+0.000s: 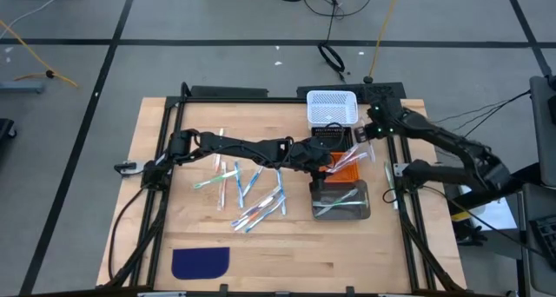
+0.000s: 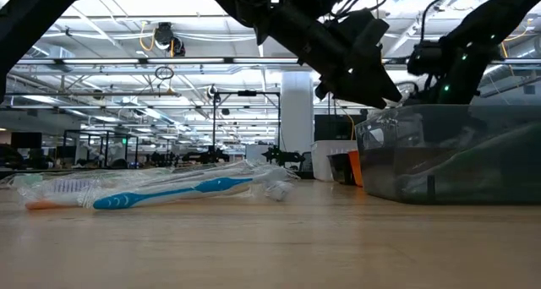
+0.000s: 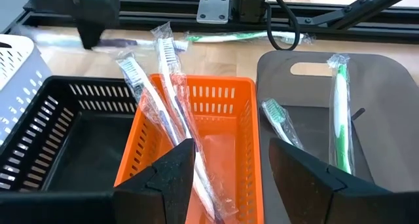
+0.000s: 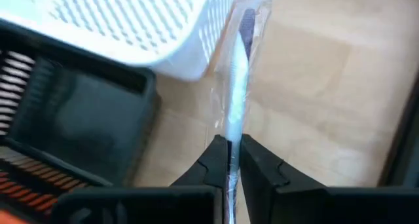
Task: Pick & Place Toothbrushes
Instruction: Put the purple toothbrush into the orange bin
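Several wrapped toothbrushes lie loose on the wooden table, seen close in the low view. Two more wrapped toothbrushes stand slanted in the orange bin, heads leaning over its far wall. Green toothbrushes lie in the grey bin. My left gripper hangs open over the orange bin. My right gripper is shut on a wrapped toothbrush beside the white basket's corner. My right gripper pinches the wrapped toothbrush by its handle between its two fingers. The brush runs along the fingers and sticks out ahead of them, dark handle end farthest away. It is held off the table, roughly level.
Four bins stand in a row at the table's right: white basket, black bin, orange bin, grey bin. A dark blue cloth patch lies near the table's near edge. One green toothbrush lies beyond the bins by the frame rail.
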{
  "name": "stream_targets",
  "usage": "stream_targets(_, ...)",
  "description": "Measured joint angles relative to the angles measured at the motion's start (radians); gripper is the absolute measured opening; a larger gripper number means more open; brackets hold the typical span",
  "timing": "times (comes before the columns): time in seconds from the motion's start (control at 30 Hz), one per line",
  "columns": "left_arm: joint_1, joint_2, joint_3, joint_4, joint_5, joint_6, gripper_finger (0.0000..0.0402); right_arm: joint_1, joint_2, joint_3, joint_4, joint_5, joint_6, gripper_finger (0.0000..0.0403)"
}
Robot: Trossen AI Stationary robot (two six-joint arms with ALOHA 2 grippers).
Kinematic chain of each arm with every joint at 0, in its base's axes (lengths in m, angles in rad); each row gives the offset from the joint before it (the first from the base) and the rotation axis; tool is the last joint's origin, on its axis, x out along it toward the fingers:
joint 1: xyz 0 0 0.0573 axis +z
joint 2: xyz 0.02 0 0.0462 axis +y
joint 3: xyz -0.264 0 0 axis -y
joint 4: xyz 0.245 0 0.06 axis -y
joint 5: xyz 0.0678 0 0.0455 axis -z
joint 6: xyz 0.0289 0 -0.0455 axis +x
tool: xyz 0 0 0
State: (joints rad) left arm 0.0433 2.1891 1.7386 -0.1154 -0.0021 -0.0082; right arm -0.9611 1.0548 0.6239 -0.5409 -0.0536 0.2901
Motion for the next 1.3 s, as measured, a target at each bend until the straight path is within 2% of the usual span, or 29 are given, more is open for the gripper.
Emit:
stream_targets(0.23, 0.000, 0.000, 0.000, 0.016, 0.000, -0.002, 0.0198, 0.000, -0.221, 0.002, -0.037, -0.005, 0.008, 0.0013)
stream_targets(0.6, 0.001, 0.000, 0.000, 0.093, 0.000, -0.055, 0.0198, 0.023, -0.486, 0.003, 0.003, -0.204, 0.043, 0.0013)
stream_targets(0.7, 0.002, 0.000, 0.000, 0.131, 0.000, -0.080, 0.0198, 0.063, -0.518, 0.003, 0.022, -0.237, 0.052, 0.0013)
stream_targets(0.93, 0.008, 0.000, 0.000, 0.224, 0.003, -0.137, 0.0198, 0.194, -0.553, 0.003, 0.096, -0.241, 0.068, 0.0013)
stream_targets(1.3, 0.060, 0.000, 0.000, 0.345, 0.182, -0.266, 0.0198, 0.402, -0.563, 0.003, 0.239, -0.241, 0.057, 0.0013)
